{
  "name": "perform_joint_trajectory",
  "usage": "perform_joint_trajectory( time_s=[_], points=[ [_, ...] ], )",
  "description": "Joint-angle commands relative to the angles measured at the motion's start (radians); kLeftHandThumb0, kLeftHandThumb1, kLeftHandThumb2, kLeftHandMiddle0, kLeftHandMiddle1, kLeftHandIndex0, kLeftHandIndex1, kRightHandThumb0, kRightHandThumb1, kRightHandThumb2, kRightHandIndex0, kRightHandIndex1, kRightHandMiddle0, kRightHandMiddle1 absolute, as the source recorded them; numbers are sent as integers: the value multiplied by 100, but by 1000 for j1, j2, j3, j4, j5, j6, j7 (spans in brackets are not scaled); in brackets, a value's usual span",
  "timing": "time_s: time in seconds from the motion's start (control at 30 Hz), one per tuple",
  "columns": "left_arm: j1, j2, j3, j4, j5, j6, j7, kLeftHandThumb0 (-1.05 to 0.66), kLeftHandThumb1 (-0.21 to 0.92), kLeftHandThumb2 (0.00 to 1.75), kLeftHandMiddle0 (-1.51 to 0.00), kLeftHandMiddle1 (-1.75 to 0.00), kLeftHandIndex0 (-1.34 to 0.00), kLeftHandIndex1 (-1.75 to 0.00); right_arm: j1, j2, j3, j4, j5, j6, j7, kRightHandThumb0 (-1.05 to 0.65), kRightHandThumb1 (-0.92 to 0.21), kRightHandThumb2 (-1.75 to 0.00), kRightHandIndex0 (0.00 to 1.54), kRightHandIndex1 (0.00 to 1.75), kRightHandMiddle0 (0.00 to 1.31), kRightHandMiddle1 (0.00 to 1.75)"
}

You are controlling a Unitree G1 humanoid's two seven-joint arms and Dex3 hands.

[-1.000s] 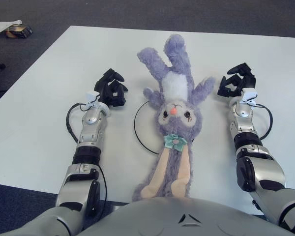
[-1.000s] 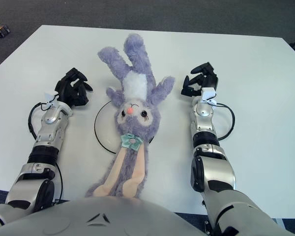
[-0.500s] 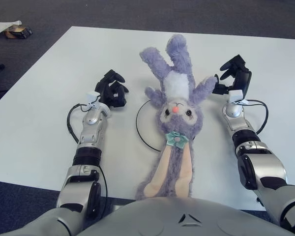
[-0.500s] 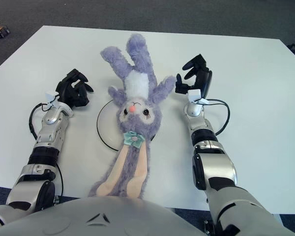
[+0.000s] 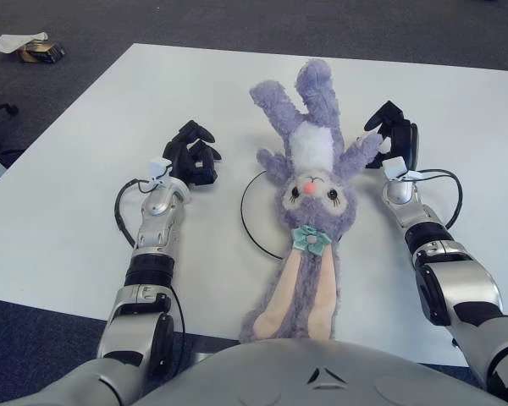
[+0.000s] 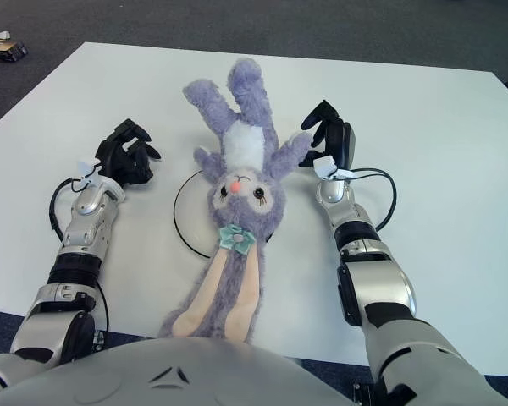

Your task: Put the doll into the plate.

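— Starting from the left, how was the left hand point(image 5: 192, 157) placed?

— It showed over the white table point(image 5: 76, 152), well to the left of the doll point(image 5: 311, 190), at the end of a forearm stretched straight forward from the near edge. Its dark fingers were curled in on themselves and gripped nothing.

— And the doll?

— A purple plush rabbit, lying on its back with its face up and its head toward the robot. Its two legs pointed to the far side of the table, and its long peach-lined ears trailed down to the near edge. Its head and chest lay over the plate point(image 5: 252, 222), a flat white disc with a dark rim, of which only the left arc showed.

— What about the right hand point(image 5: 395, 144)?

— Its forearm angled inward from the right, with the hand tipped toward the doll. The fingers point(image 6: 320, 117) arched over the tip of the plush arm nearest them, right up against it. Whether they had actually closed on the fur I could not tell.
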Motion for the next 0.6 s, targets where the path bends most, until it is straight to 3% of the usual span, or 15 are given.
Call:
perform_joint_trajectory(
  time_s=[0.0,0.27,0.57],
  points=[
    [58,-8,4,29,-4,52,0,-1,20,146,-59,-175,-58,-175,90,26,-28,52,94,77,166,-45,-38,-123,115,175,56,174],
    [66,-5,8,10,-4,60,-3,-1,20,146,-59,-175,-58,-175,85,-5,-40,-9,199,302,470,-46,-40,-121,108,175,55,175],
    [71,-3,10,-2,0,59,-2,-1,20,146,-59,-175,-58,-175,146,-50,-14,-195,186,437,530,-44,-45,-115,95,175,51,175]
  ],
)
